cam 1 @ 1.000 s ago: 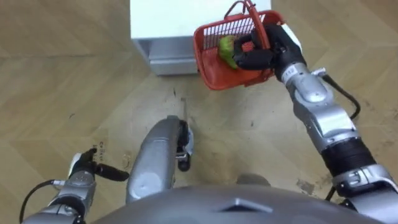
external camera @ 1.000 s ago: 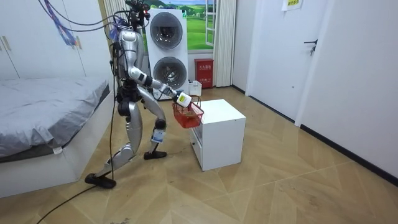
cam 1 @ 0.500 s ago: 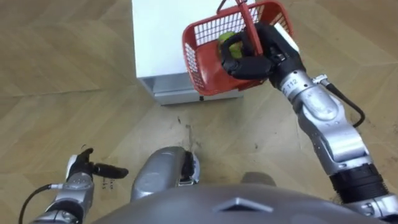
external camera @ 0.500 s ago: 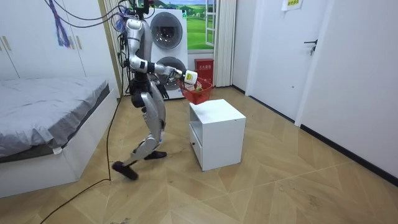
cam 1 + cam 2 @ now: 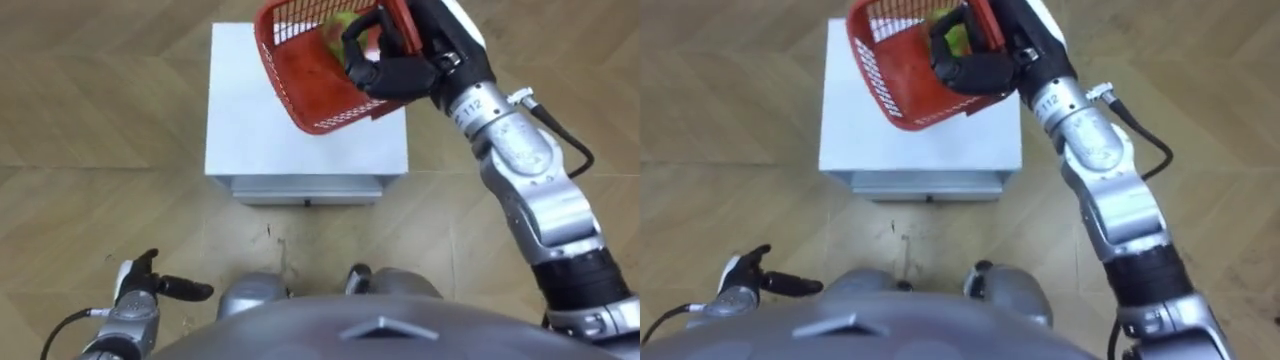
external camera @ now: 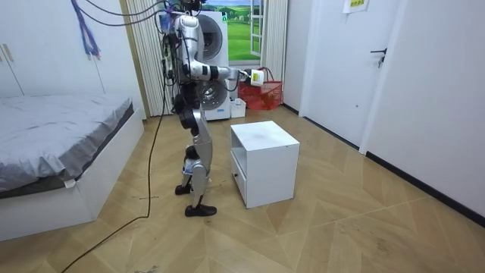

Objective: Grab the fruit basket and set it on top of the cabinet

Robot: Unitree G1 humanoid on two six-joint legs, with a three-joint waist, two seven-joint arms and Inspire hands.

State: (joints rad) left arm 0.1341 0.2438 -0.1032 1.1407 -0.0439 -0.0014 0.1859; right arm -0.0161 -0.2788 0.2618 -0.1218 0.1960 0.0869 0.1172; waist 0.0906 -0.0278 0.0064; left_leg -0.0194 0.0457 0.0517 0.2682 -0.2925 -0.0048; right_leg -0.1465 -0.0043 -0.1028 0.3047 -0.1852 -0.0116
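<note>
Basket (image 5: pixel 305 95): risen since earlier; red plastic lattice, top cropped.
Right hand (image 5: pixel 400 72): curled round it.
Left hand (image 5: pixel 140 295): relaxed.

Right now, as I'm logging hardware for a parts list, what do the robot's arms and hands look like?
The right robot hand has black fingers and a white back plate. The right arm is rounded silver shells with a black band near the elbow; a dark cable loops beside the wrist, which bears small print. The left robot hand: black fingers, grey wrist.
</note>
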